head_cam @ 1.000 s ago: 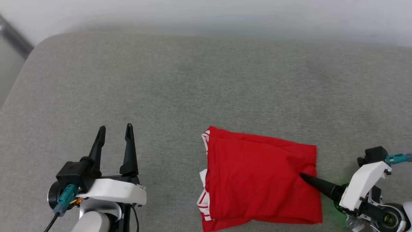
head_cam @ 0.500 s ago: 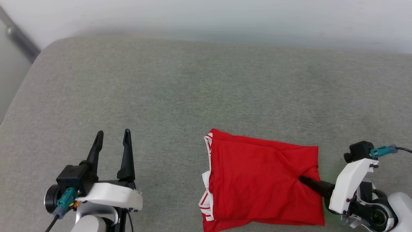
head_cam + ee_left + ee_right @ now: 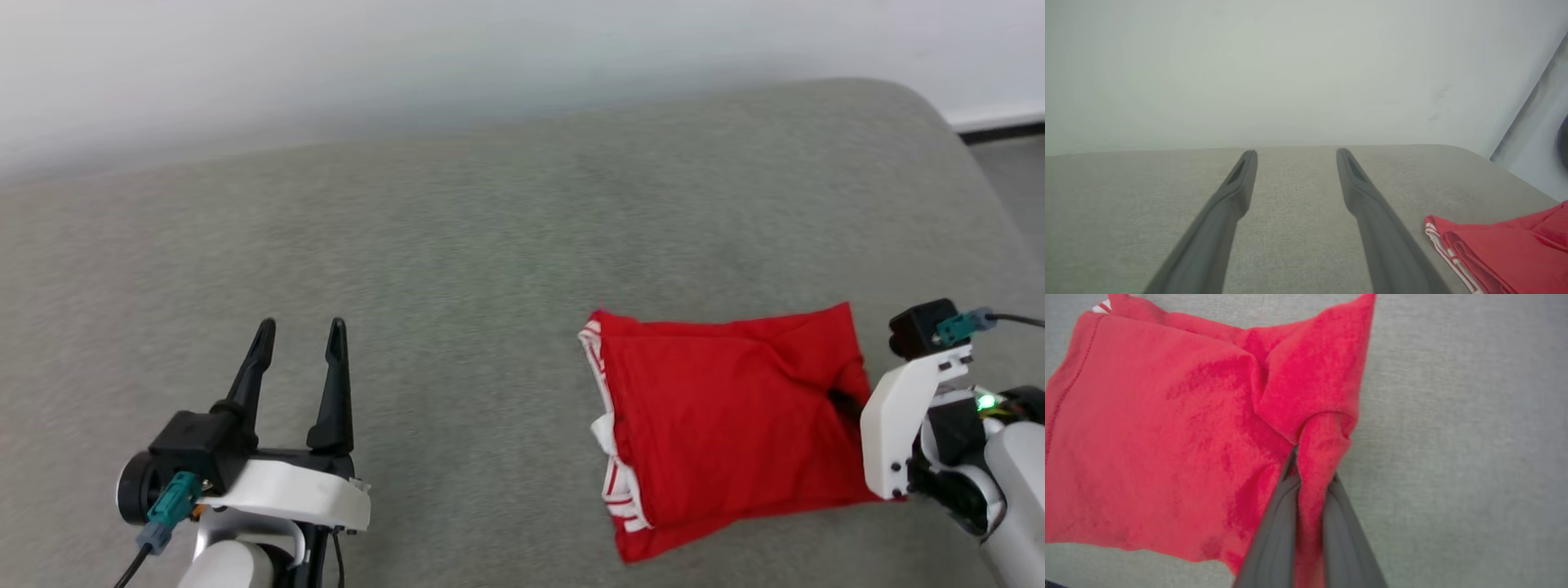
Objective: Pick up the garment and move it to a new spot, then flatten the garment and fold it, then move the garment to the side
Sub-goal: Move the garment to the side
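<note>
Nearest, the left gripper [image 3: 301,327] hovers over the grey cushion [image 3: 490,245], fingers spread wide — empty. To its right, the right gripper [image 3: 1312,469] pinches a bunched edge of the folded red garment [image 3: 727,425], which lies on the cushion's right side. Beyond, a pale wall [image 3: 408,65].

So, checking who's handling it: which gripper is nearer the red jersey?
Right. The right gripper is shut on the jersey's right edge; the left gripper stands open off to its left.
</note>
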